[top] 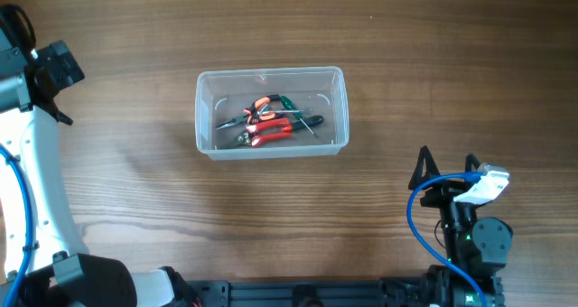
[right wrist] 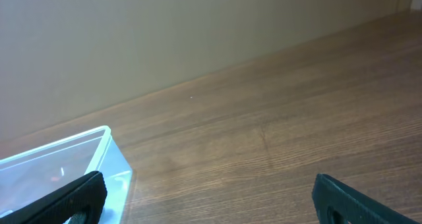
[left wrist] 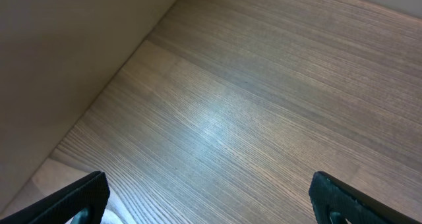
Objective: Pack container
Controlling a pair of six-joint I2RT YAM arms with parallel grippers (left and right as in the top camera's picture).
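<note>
The clear plastic container (top: 206, 117) stands in the middle of the wooden table. Inside it lie several hand tools: red-handled pliers (top: 269, 130) and a green-handled tool (top: 291, 105). My left gripper (top: 56, 83) is at the far left edge, well away from the container; in the left wrist view (left wrist: 210, 199) its fingers are wide apart over bare wood. My right gripper (top: 445, 165) is at the front right, open and empty. In the right wrist view (right wrist: 210, 199) a corner of the container (right wrist: 99, 148) shows at lower left.
The table's left edge meets a plain wall in the left wrist view (left wrist: 59, 66). A blue cable (top: 417, 218) loops by the right arm. The arm bases sit along the front edge.
</note>
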